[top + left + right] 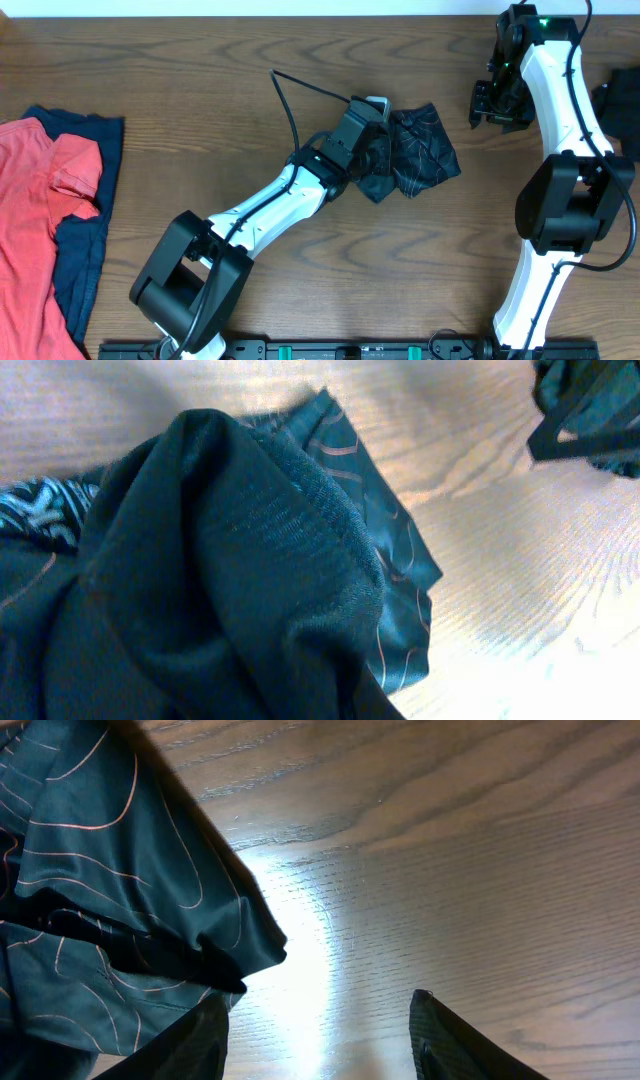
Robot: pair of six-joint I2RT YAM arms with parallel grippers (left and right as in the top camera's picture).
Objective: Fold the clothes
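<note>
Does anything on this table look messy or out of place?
Yes. The thin black jersey with fine wavy lines lies crumpled in a heap mid-table, the left gripper against it. The red top and navy top at the left overlap untidily, unfolded.

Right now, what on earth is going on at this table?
Two robot arms are folding clothes. The left arm has its jaws buried in a crumpled black jersey mid-table, so their grip is hidden. The right arm hangs beside it, jaws open and empty. A red top and a navy top lie at the table's left edge.
</note>
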